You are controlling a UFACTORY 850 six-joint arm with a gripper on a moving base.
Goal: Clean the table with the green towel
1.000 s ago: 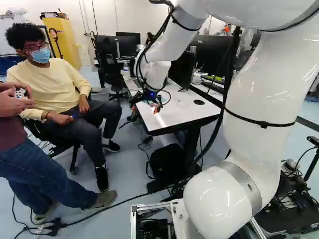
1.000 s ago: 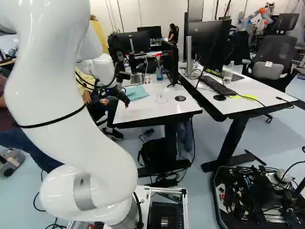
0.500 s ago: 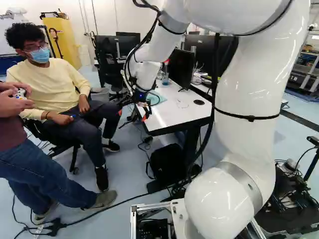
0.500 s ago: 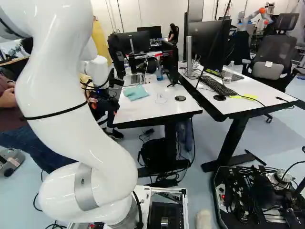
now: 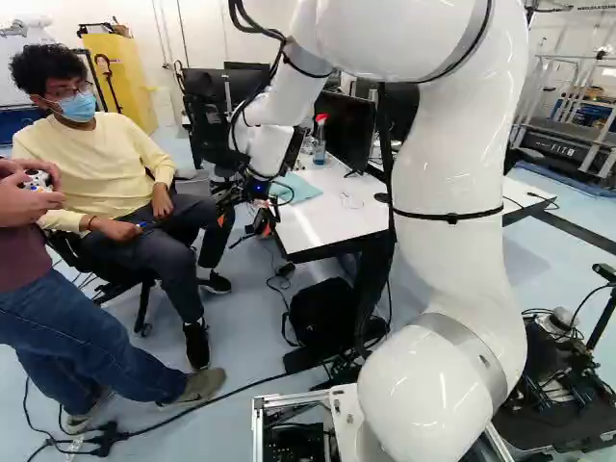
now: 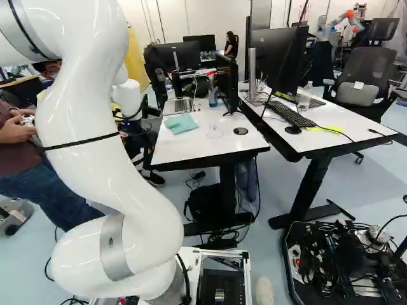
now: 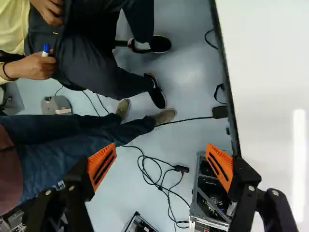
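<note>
Green towel (image 6: 182, 123): located on the white table (image 6: 203, 151), toward its far part, folded loosely with uneven edges, apart from the gripper. Items follow from left to right.

A seated person (image 5: 106, 173) is at the left of the left base view, one hand holding a marker with a blue cap (image 7: 46, 50). Next is the gripper (image 5: 244, 225), positioned beside the table's left edge, between the seated person and the table. Its two fingers are apart; the gap between the orange pads (image 7: 102, 165) holds nothing. In the wrist view, floor and a looped black cable (image 7: 159, 176) show between and ahead of the fingers, and the table surface lies to one side.

On the table, a laptop (image 6: 178, 106) sits just beyond the towel. To the right of the towel and farther back stands a spray bottle with a red head (image 5: 320, 140). A black monitor (image 6: 227, 79) stands near the table's right edge. A round black fitting (image 6: 240, 131) is set in the tabletop, right of the towel. Below the table, a black bag (image 6: 205, 202) rests on the floor. The second table, at the right, carries a keyboard (image 6: 292, 114).
</note>
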